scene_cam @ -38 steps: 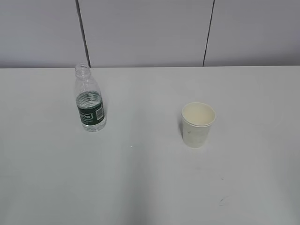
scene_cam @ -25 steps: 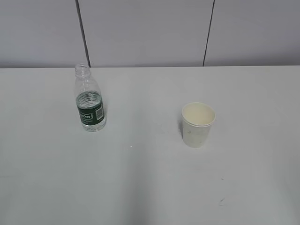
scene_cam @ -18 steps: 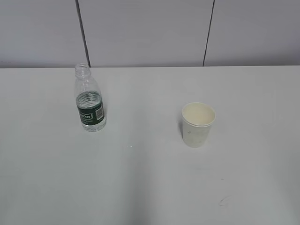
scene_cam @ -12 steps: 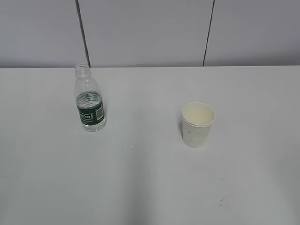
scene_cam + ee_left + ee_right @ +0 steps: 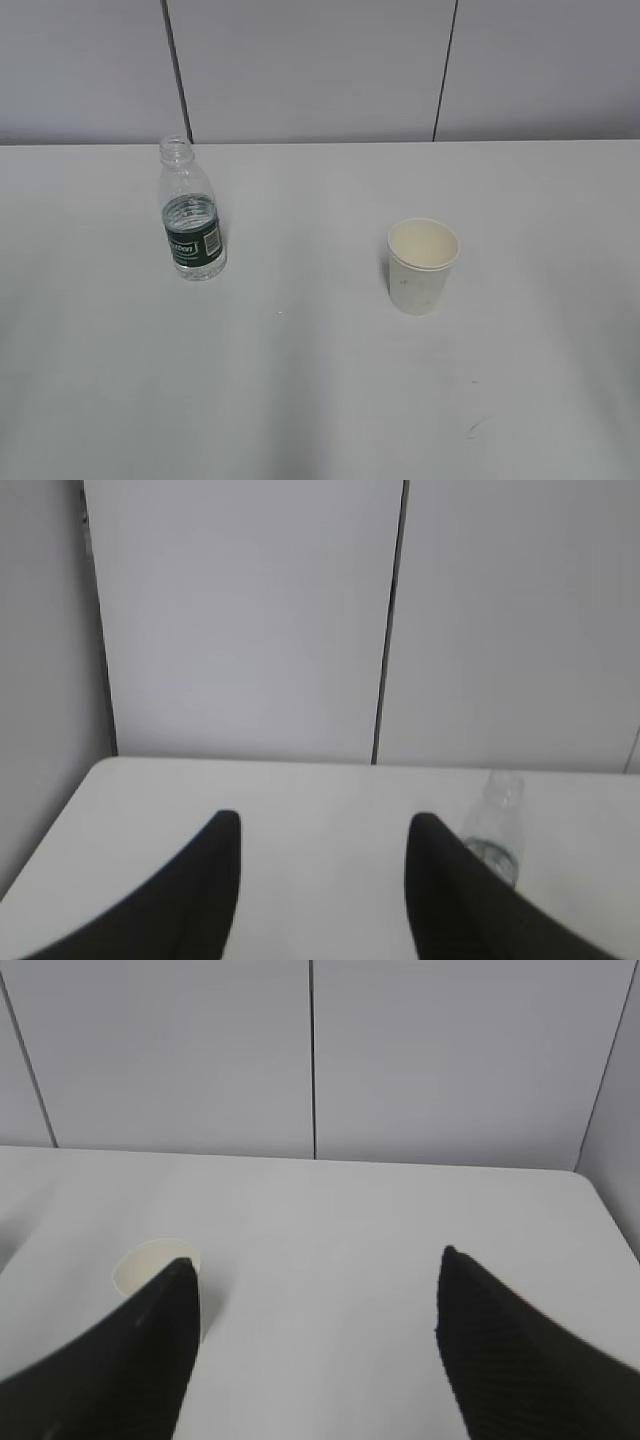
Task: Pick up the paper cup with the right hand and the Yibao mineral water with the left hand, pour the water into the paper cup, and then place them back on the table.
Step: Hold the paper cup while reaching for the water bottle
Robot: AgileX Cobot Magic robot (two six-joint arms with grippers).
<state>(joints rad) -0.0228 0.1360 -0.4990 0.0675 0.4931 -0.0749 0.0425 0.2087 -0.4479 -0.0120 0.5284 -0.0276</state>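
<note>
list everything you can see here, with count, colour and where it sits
Yibao mineral water: 1, clear ribbed bottle with dark green label, no cap, upright on the left of the table, partly filled
paper cup: 1, off-white, cream inside, upright right of centre, well apart from the bottle
table: 1, plain white, a few tiny dark specks
wall panels: pale grey, dark seams, behind the table
left hand: 1 gripper, black fingers spread, empty, bottle ahead to its right
right hand: 1 gripper, black fingers spread, empty, cup ahead by its left finger
</note>
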